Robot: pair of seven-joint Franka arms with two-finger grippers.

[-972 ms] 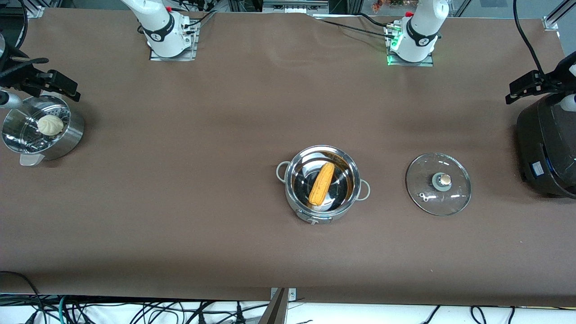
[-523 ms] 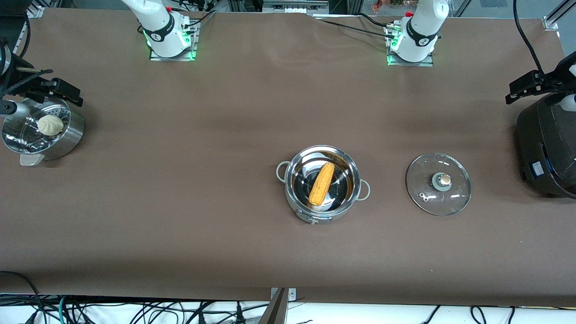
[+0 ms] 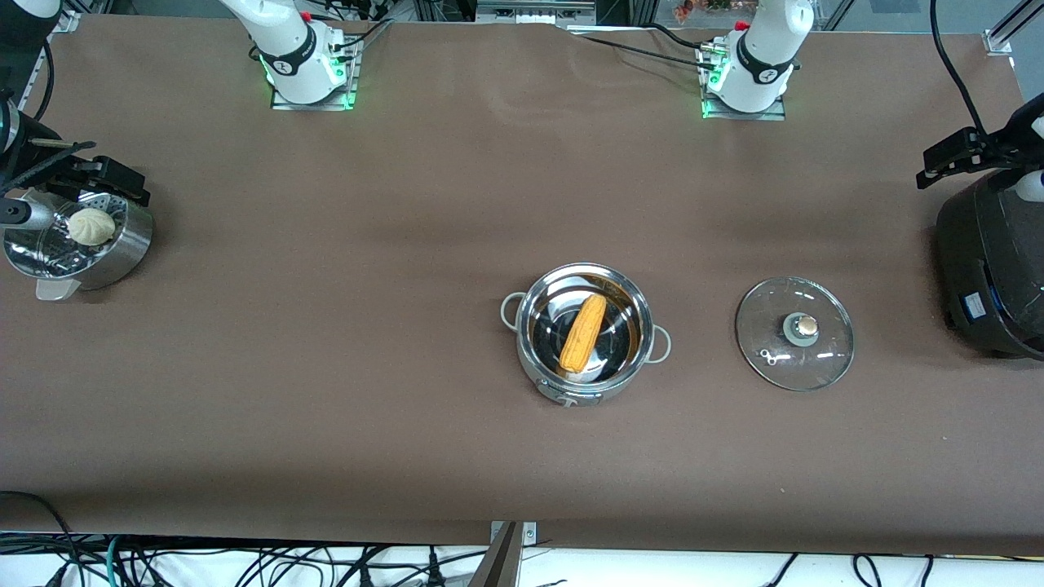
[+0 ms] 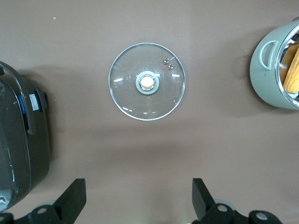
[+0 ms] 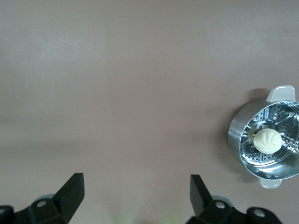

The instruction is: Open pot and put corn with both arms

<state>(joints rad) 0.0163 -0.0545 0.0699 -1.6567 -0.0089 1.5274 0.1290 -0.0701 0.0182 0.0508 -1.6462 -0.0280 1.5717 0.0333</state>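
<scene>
From the front view, the corn (image 3: 583,333) is lying inside the pot (image 3: 585,333), its long axis running on a slant from the rim edge nearer the camera up toward the left arm's end. The pot is sitting open on the worktop (image 3: 408,367), and its lid (image 3: 794,333) is lying flat beside it toward the left arm's end, apart from the pot. Judging from this, both steps look done and no grasp is pending; if anything follows, the lid is the nearer thing for the left arm. The left gripper (image 3: 950,159) is hanging over the black cooker (image 3: 991,261) at that end, and the right gripper (image 3: 98,175) is hanging above the steamer bowl (image 3: 77,240) with its bun (image 3: 90,226), well apart from the pot.

In the left wrist view, the left gripper (image 4: 139,198) is showing its jaws spread wide and holding nothing. The lid (image 4: 147,81) is lying ahead of them, knob up, with the pot (image 4: 275,70) and a strip of corn (image 4: 292,70) off at the edge and the cooker (image 4: 21,144) at the other.

In the right wrist view, the right gripper (image 5: 136,196) is likewise standing wide open and empty over bare worktop (image 5: 131,93); the steamer bowl (image 5: 266,140) with the bun (image 5: 266,140) is sitting off to one side, and neither pot nor corn is appearing here.
</scene>
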